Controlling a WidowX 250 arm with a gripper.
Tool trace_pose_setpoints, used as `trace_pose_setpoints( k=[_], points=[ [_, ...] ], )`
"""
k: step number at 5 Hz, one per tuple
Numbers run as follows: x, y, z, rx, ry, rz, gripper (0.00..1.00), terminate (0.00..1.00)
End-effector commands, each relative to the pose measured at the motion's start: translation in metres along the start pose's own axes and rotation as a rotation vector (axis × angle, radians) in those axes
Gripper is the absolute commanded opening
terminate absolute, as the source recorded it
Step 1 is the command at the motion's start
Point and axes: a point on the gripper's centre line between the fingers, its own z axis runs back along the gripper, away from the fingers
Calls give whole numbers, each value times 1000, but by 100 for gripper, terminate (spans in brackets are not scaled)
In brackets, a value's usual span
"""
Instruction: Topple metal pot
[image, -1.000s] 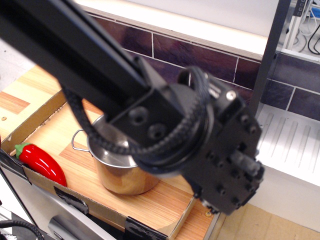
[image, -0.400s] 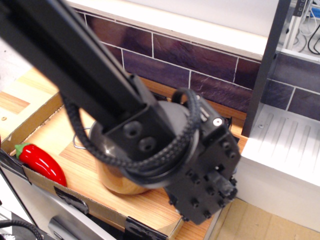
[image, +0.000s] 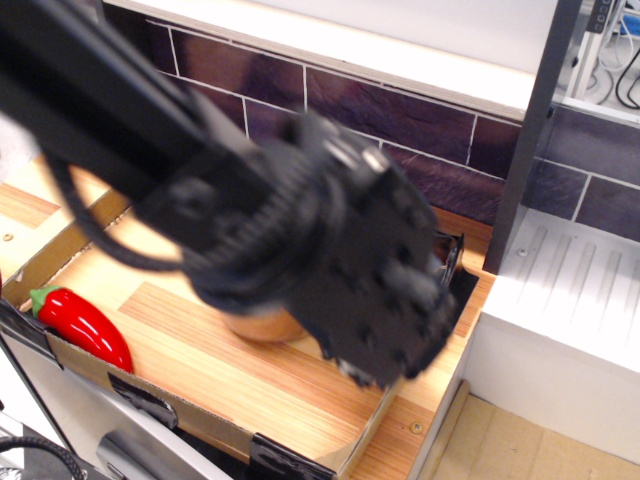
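The metal pot (image: 262, 326) is almost wholly hidden behind my arm. Only a small curved strip of its lower wall shows, reflecting the wood, so I cannot tell whether it is upright or tilted. It sits on the wooden board (image: 190, 345) near the middle. My gripper (image: 375, 300) shows only as a blurred black housing right over and in front of the pot. Its fingers are hidden, so I cannot tell whether it is open or shut.
A red toy pepper (image: 85, 325) lies at the board's front left. A cardboard rim (image: 60, 245) borders the board's left side. A purple tiled wall (image: 400, 115) stands behind. A black post (image: 530, 130) and a white ribbed drainer (image: 580, 280) are to the right.
My arm has swung left and toward the wall, and is now motion-blurred. The pot's rim, open top and wire handle, visible earlier, are now covered by the arm.
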Motion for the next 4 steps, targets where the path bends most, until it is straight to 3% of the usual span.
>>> trace_pose_setpoints(
  k=[1, 2, 3, 4],
  points=[
    [3, 25, 17, -167, 78, 92, 0, 0],
    [6, 31, 28, -299, 149, 109, 0, 0],
    [10, 35, 34, -481, 200, 153, 0, 0],
    [12, 36, 40, -602, 246, 204, 0, 0]
  ],
)
